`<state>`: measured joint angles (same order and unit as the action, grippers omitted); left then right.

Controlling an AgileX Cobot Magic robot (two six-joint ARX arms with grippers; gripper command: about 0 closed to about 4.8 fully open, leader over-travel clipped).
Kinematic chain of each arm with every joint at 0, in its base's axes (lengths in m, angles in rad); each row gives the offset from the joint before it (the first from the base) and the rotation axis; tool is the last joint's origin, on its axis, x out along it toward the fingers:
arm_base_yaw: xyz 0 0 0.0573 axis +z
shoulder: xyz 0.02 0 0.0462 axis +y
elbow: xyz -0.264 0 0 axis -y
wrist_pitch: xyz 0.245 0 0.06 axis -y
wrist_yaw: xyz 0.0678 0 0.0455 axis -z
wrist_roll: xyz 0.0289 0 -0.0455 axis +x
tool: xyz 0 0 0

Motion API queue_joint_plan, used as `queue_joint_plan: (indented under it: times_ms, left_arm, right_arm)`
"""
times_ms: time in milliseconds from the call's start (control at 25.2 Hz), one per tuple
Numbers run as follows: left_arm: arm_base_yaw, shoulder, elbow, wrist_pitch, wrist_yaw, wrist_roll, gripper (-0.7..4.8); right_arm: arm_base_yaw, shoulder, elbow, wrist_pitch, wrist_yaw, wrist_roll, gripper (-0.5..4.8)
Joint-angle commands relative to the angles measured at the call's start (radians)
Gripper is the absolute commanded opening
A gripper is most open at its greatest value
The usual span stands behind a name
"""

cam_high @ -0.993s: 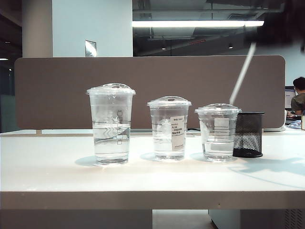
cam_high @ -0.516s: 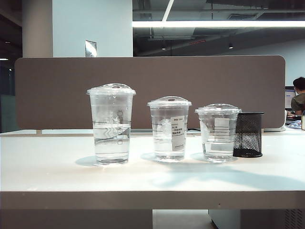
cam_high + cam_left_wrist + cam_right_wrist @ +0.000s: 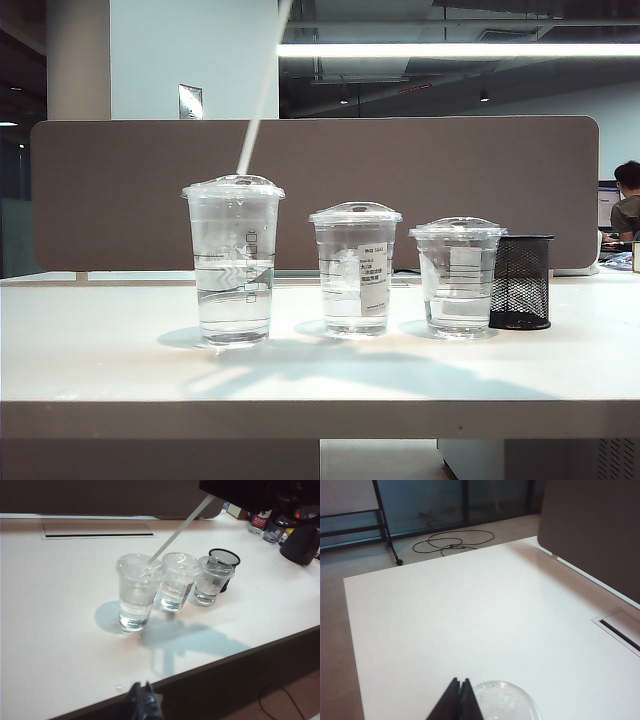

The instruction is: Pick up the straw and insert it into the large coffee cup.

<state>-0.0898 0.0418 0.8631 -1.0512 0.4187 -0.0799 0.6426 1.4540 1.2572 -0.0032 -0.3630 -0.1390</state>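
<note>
The right end effector (image 3: 460,700) is clenched, its dark fingers pressed together high above the domed lid of the large coffee cup (image 3: 233,260); whether the straw (image 3: 262,95) sits pinched between them cannot be told from the right wrist view, where the straw is hidden. The left end effector (image 3: 143,702) hangs back over the near edge of the desk (image 3: 100,360), well apart from the cups, its fingers together and grasping nothing. On the desk, three lidded clear cups stand in a row. The large coffee cup is partly filled with clear liquid, and the tilted white straw meets its lid at the top centre. Beside it, the medium cup (image 3: 354,268) with a white label holds clear liquid, as does the short cup (image 3: 458,277). A black mesh holder (image 3: 522,281) stands just behind the short cup.
</note>
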Motion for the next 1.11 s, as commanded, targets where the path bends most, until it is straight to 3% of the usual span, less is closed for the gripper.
queue_joint_plan:
  times_ms: [40, 755, 1112]
  left_arm:
    - [0.002, 0.002, 0.002, 0.013, 0.003, 0.001, -0.04]
    - [0.002, 0.002, 0.002, 0.014, 0.001, 0.001, -0.04]
    - [0.002, 0.002, 0.002, 0.014, 0.002, 0.0, -0.04]
  right_arm:
    - [0.019, -0.004, 0.006, -0.033, 0.043, 0.0, -0.06]
    - [0.019, 0.055, 0.006, -0.127, 0.05, 0.0, -0.06]
    - [0.016, 0.091, 0.006, -0.024, 0.071, -0.055, -0.06]
